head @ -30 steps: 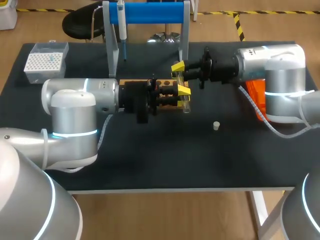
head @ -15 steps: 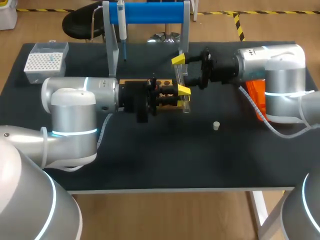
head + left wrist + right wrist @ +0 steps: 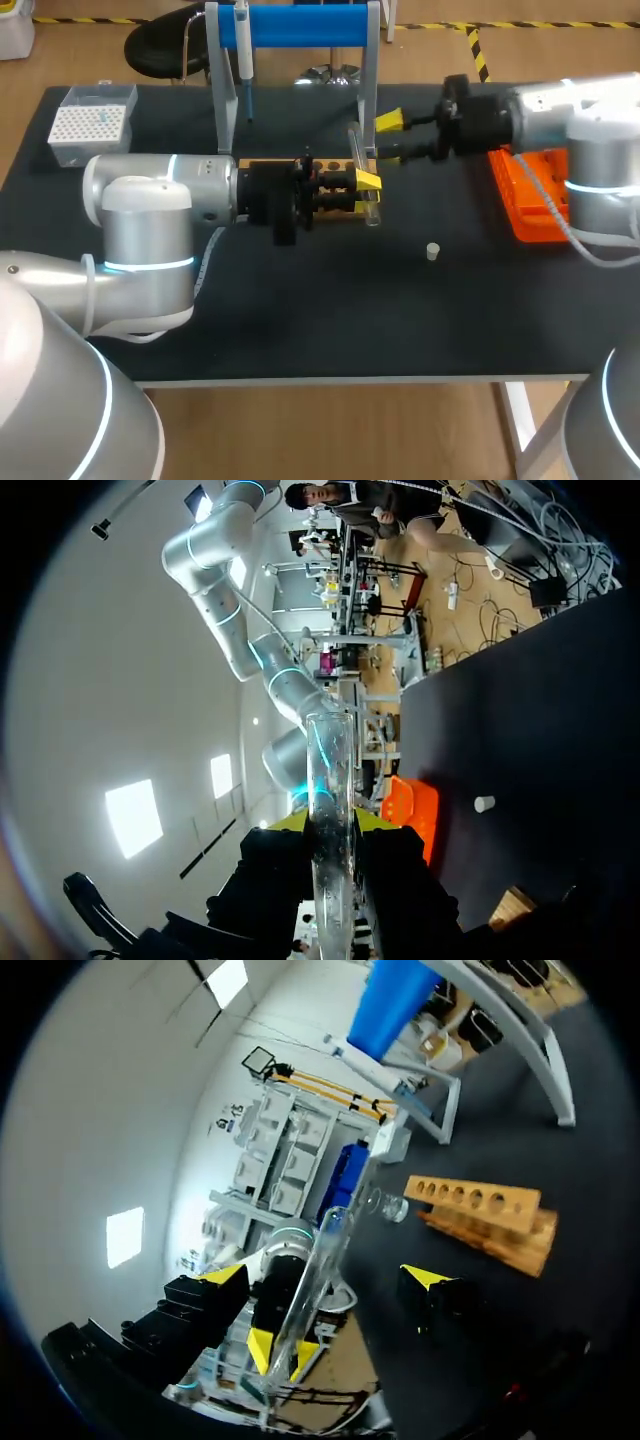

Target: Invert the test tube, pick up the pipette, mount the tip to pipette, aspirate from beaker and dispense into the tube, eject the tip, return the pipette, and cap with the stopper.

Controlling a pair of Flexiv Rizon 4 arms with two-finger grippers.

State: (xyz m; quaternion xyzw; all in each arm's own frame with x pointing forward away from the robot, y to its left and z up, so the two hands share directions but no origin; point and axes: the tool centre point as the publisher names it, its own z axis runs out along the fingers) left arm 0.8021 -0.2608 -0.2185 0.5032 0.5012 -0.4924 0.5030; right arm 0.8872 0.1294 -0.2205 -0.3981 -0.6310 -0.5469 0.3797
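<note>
My left gripper [image 3: 366, 190] is shut on the glass test tube [image 3: 360, 165] in front of the wooden rack [image 3: 262, 165], the tube slanting through its yellow tips. In the left wrist view the test tube [image 3: 328, 760] sticks out from between the fingers of my left gripper [image 3: 330, 825]. My right gripper [image 3: 388, 137] is open, just right of the tube's far end and apart from it. Ahead of my right gripper [image 3: 325, 1278], the test tube [image 3: 335, 1230] is held by the other gripper. The pipette [image 3: 243, 50] hangs on the blue stand [image 3: 300, 25]. A white stopper [image 3: 432, 251] lies on the table.
A clear tip box [image 3: 90, 122] stands at the back left. An orange holder [image 3: 530, 200] lies at the right under my right arm. The wooden rack [image 3: 480, 1210] lies near one leg of the blue stand [image 3: 395, 1000]. The stopper [image 3: 484, 804] sits on bare black tabletop.
My right gripper has opened, let go of the tube's far end and drawn back to the right. The left gripper has stayed still with the tube.
</note>
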